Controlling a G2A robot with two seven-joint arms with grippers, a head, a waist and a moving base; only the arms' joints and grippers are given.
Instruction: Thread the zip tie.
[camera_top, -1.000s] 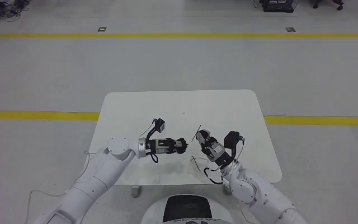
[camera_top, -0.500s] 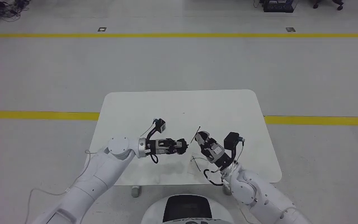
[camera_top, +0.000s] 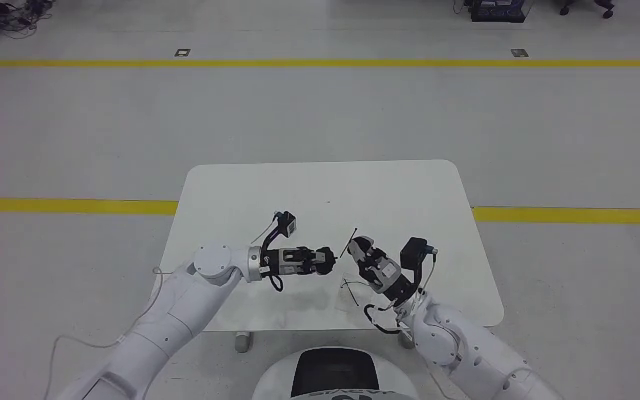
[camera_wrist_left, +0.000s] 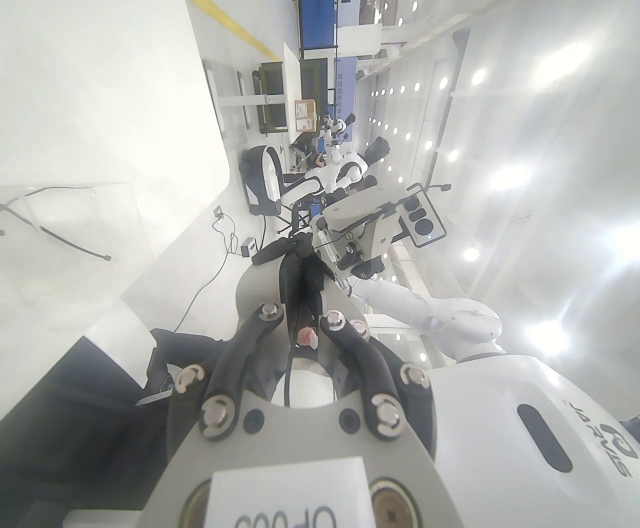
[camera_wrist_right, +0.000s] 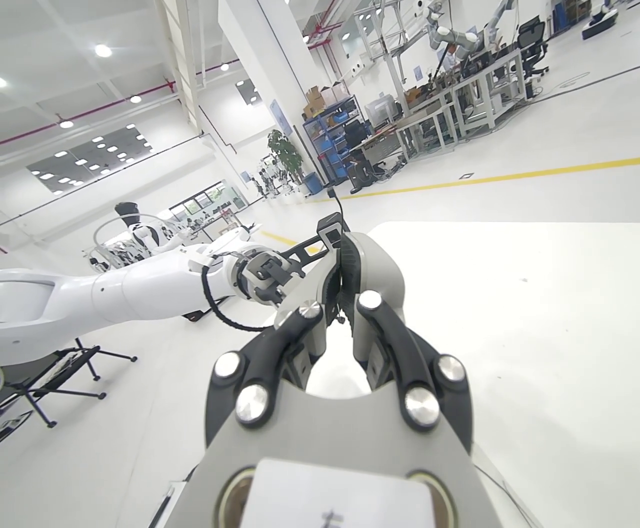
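Left arm extends from the near left corner of the worktop toward its middle, wrist level, with the left end effector fingers pressed together. Right arm enters from the near edge. The right end effector pinches a zip tie. The two tips face each other, just apart.

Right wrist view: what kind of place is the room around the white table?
Probably a large robotics lab or test hall. Other white robots stand in the background, workbenches loaded with equipment line the far side, and a yellow line marks the floor.
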